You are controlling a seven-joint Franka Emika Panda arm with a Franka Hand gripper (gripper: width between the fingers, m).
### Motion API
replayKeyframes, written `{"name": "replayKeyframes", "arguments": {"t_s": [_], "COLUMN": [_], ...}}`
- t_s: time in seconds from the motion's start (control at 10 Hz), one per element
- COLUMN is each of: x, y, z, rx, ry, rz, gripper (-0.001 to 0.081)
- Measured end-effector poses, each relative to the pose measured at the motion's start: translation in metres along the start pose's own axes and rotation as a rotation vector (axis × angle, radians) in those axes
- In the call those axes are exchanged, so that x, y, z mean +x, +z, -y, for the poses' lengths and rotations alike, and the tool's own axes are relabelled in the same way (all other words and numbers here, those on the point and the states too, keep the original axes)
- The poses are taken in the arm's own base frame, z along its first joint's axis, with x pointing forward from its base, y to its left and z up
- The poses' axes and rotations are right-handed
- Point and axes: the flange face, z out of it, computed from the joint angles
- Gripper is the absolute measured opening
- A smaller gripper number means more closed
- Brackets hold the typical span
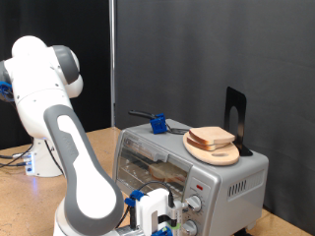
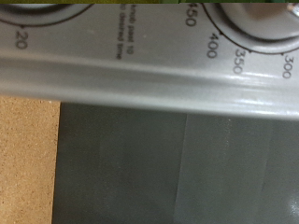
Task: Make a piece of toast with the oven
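In the exterior view the tool (image 1: 160, 218) sits at the oven (image 1: 187, 167) knobs, its spread impossible to tell, the two slices of toast (image 1: 211, 139) on a wooden plate (image 1: 213, 152) atop; the wrist view shows dial numbers 300, 350, 400, 450, so a slip could mis-set temperature.

The wooden desk (image 1: 18, 157) carries the silver oven (image 1: 187, 169) and the robot's white base (image 1: 44, 157), with cables trailing beside.

The exterior view faces the oven (image 1: 187, 167) front from afar; the wrist view presses close against its dial panel (image 2: 149, 56).
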Motion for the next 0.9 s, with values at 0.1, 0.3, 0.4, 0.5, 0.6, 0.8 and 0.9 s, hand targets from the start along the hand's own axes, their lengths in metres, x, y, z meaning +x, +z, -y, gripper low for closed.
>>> {"name": "replayKeyframes", "arguments": {"t_s": [0.1, 0.3, 0.4, 0.5, 0.6, 0.8, 0.9], "x": [0.0001, 0.0015, 0.0024, 0.0032, 0.0039, 0.0042, 0.0042], "y": [-0.0001, -0.0002, 0.0006, 0.0019, 0.0032, 0.0041, 0.0041], "z": [0.0001, -0.0003, -0.0008, -0.0010, -0.0011, -0.0011, -0.0011], "rx": [0.001, -0.002, -0.007, -0.010, -0.013, -0.015, -0.015], "ry": [-0.007, -0.011, -0.011, -0.011, -0.011, -0.012, -0.012], "rz": [-0.001, -0.013, -0.018, -0.024, -0.030, -0.031, -0.031], "gripper": [0.0682, 0.0682, 0.0682, 0.0682, 0.0682, 0.0682, 0.0682]}}
